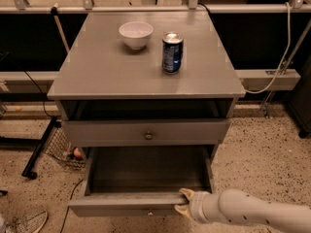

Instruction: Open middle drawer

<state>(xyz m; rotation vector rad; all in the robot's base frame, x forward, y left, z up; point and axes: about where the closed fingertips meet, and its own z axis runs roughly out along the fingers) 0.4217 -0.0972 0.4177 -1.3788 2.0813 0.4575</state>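
Note:
The middle drawer (131, 204) is the grey drawer pulled well out of the grey cabinet (146, 76). Its dark, empty inside shows, and so does a small knob on its front. My gripper (183, 202) comes in from the lower right on a cream arm. Its two fingertips (185, 193) straddle the top edge of the drawer front near its right end, shut on it. The drawer above (146, 132) has a round brass knob and stands slightly out. Any drawer below is hidden.
A white bowl (135, 34) and a blue soda can (172, 52) stand on the cabinet top. A wire basket (63, 147) and black stand legs (39, 149) are on the speckled floor at the left. A white cable (279, 57) hangs at the right.

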